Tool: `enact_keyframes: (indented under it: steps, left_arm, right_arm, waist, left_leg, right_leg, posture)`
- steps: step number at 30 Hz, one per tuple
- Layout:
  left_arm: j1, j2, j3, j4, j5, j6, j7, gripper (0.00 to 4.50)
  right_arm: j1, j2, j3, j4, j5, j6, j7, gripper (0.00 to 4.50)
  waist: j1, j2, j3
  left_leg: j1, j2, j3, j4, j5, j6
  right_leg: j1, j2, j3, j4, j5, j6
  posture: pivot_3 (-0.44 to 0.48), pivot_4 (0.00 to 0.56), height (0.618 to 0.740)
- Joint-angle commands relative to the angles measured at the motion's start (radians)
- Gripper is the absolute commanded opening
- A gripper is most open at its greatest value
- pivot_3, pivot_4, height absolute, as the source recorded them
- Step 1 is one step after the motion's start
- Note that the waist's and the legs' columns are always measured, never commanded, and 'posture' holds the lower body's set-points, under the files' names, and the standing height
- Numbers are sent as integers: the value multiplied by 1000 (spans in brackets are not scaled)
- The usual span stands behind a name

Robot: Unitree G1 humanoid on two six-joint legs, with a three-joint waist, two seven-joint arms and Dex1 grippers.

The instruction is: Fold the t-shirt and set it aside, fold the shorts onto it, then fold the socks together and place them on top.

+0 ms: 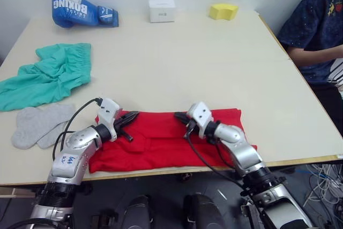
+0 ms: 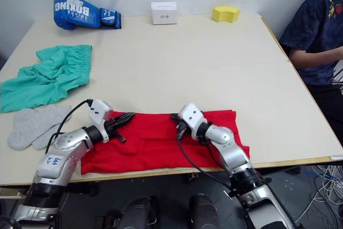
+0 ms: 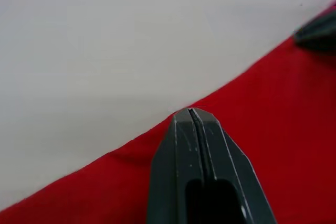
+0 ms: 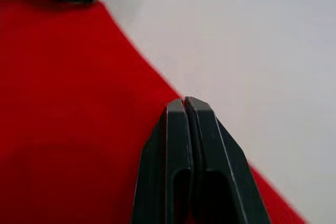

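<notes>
T-shirt [image 1: 166, 139] lies as a long folded red band along the near table [image 1: 203, 73] edge, at 6 o'clock, its far edge straight. Left gripper [image 1: 130, 117] sits at that far edge, toward the shirt's left end; the wrist view shows its fingers [image 3: 197, 145] pressed together with the tips right at the cloth border, so it is closed, seemingly pinching the hem, though the cloth between the tips cannot be made out. Right gripper [image 1: 180, 116] sits on the same far edge nearer the middle; its fingers [image 4: 186, 129] are likewise pressed flat together at the red border, closed at the hem. The two grippers point toward each other, apart. Shorts [image 1: 48, 76] lie crumpled at 10 o'clock, waistband toward the table's middle. Socks [image 1: 37, 124] lie flat, overlapping, at 8 o'clock, just near of the shorts and left of the shirt, not touching it. Along the far edge: blue boxing glove [image 1: 80, 9] at 11 o'clock, white box [image 1: 162, 10] at 12, closed, contents not visible, yellow sponge [image 1: 223, 11] at 1. A person [image 1: 316, 30] in a dark patterned top sits at 2 o'clock beside the table.
</notes>
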Motion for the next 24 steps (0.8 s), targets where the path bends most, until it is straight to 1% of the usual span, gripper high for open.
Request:
enact_keyframes:
  steps: [1, 2, 7, 10, 13, 15, 17, 18, 21, 24]
  left_arm:
    - [41, 1, 36, -55, 18, 22, 19, 0]
    - [49, 2, 35, -59, 24, 23, 14, 0]
    - [88, 11, 105, 7, 93, 37, 105, 0]
    - [62, 5, 145, 74, 108, 27, 128, 0]
    - [32, 0, 176, 120, 90, 19, 108, 0]
    - [29, 11, 178, 120, 79, -6, 51, 0]
    - [35, 26, 196, 77, 51, -92, -43, 0]
    - [38, 35, 200, 38, 19, -102, -99, 0]
    - [68, 79, 186, -99, -67, -81, -254, 0]
    - [135, 129, 154, -179, -55, -71, -323, 0]
  right_arm:
    - [29, -1, -48, 56, -33, -62, -49, 55]
    - [32, -1, -58, 67, -36, -72, -55, 55]
    - [68, -78, -229, 115, 40, -80, -51, 55]
    - [90, -145, -300, 159, 55, -84, -32, 55]
    - [106, -167, -396, 168, 135, -33, -22, 55]
    - [106, -182, -437, 176, 148, -42, -21, 55]
    - [104, -186, -455, 144, 166, -55, 5, 55]
    - [101, -181, -457, 117, 176, -50, 12, 55]
    - [95, -159, -418, -2, 189, -26, 42, 55]
    - [117, -100, -333, -148, 185, 17, 48, 55]
  waist:
    - [-1, -1, -1]
    - [-1, -2, -1]
    - [3, -4, -6]
    - [2, -3, -9]
    - [1, -4, -12]
    - [0, -4, -12]
    - [-2, -4, -12]
    - [-3, -3, -11]
    - [-6, -2, -10]
    - [-13, 0, -10]
  left_leg:
    - [1, 0, 0, 0, 0, 0]
    - [1, 0, 0, 0, 0, 0]
    - [3, -1, -2, -1, -1, 1]
    - [4, -2, -2, -1, -1, 2]
    - [6, -2, -2, -3, -2, 4]
    - [7, -1, -2, -4, -2, 3]
    - [7, -1, -1, -4, -1, 2]
    - [6, -1, 0, -4, -1, 1]
    - [2, 0, 0, -4, 0, 0]
    - [3, 1, 0, -5, -1, -1]
  right_leg:
    - [1, 0, 0, 0, 0, 0]
    - [1, 0, 0, 0, 0, 0]
    - [4, -2, -1, 0, 0, 0]
    - [5, -3, -1, -1, 0, 0]
    - [6, -3, -1, -1, 0, 0]
    - [6, -2, -1, -1, 0, 0]
    - [5, -2, -1, -1, 0, 0]
    - [4, -2, -1, -2, 0, 0]
    - [1, -1, -1, -2, 0, 0]
    - [1, 0, 0, -2, 0, 0]
  posture:
    - [0, 150, 740]
    - [0, 150, 740]
    - [0, 150, 740]
    - [0, 150, 740]
    - [0, 150, 740]
    - [0, 150, 740]
    - [0, 150, 740]
    - [0, 150, 740]
    - [0, 150, 740]
    - [0, 150, 740]
